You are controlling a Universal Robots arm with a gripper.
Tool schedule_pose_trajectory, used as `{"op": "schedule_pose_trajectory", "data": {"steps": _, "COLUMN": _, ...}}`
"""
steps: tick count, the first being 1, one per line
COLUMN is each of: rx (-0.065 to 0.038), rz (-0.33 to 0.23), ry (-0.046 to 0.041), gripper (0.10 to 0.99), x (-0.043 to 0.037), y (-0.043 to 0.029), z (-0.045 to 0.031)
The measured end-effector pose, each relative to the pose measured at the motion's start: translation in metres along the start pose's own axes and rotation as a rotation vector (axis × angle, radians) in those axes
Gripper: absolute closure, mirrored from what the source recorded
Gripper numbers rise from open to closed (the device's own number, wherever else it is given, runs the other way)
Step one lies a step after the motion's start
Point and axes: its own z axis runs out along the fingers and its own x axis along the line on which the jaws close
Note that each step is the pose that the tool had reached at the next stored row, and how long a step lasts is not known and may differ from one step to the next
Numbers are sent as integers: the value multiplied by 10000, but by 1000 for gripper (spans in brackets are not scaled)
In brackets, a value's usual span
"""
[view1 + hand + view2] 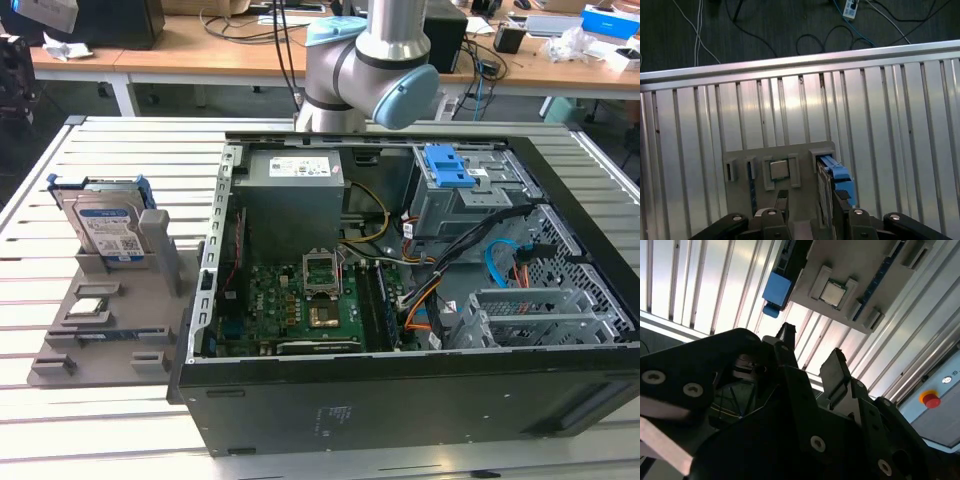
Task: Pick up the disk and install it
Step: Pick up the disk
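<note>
Disk (108, 230), silver with a white-and-blue label and blue carrier, stands on edge in the grey holder (100, 345) on the slatted surface (120, 150). A small square chip (90, 308) lies in the same holder. The hand (810, 207) hovers clear of both, its fingers apart and empty.

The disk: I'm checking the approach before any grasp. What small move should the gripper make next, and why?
Probably a small sideways shift toward the disk, before any descent. In the first wrist view the open, empty gripper hangs above the gray holder; the disk stands on edge there, nearer one finger than the middle of the gap.
</note>
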Motion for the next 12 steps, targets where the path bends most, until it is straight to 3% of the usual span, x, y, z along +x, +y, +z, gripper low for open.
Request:
{"op": "schedule_pose_trajectory", "data": {"steps": 3, "rx": -1, "rz": 1, "ry": 1, "gripper": 604, "x": -22, "y": -1, "z": 0}}
{"op": "schedule_pose_trajectory", "data": {"steps": 6, "rx": 1, "rz": -1, "ry": 5, "gripper": 604, "x": -102, "y": -29, "z": 0}}
{"op": "schedule_pose_trajectory", "data": {"steps": 9, "rx": 5, "rz": 1, "ry": 43, "gripper": 604, "x": -203, "y": -76, "z": -2}}
{"op": "schedule_pose_trajectory", "data": {"steps": 12, "rx": 10, "rz": 2, "ry": 91, "gripper": 604, "x": -233, "y": -113, "z": -3}}
